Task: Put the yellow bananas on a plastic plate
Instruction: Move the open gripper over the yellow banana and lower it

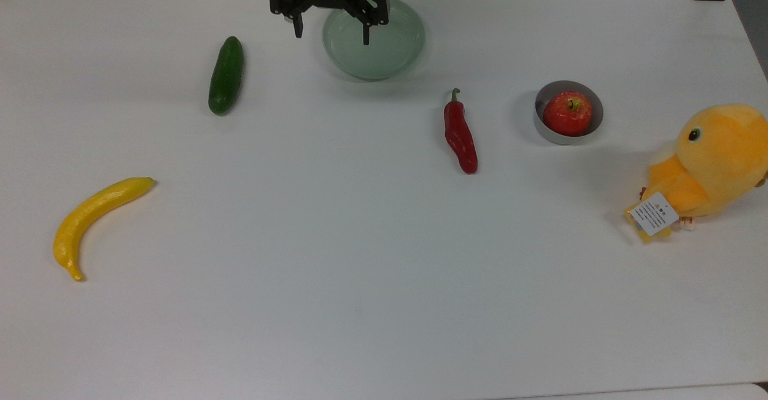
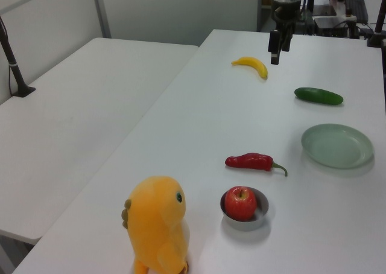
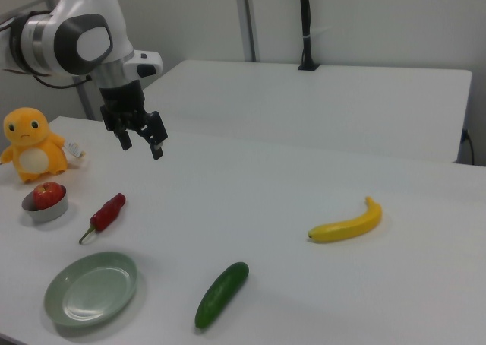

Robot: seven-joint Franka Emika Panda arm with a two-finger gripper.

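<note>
Gripper (image 1: 332, 31): we're hovering high, fingers spread, holding nothing
Banana (image 1: 96, 217): lying well apart from plate (image 1: 396, 64)
Approach: we're aiming across its middle, squeezing the narrow width

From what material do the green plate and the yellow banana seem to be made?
The plate looks like thin translucent plastic: pale green, glossy, with the white table showing faintly through. The banana looks like a moulded plastic or foam replica: uniform bright yellow, a slight sheen, no brown spots. Which of the two cannot be told.
</note>
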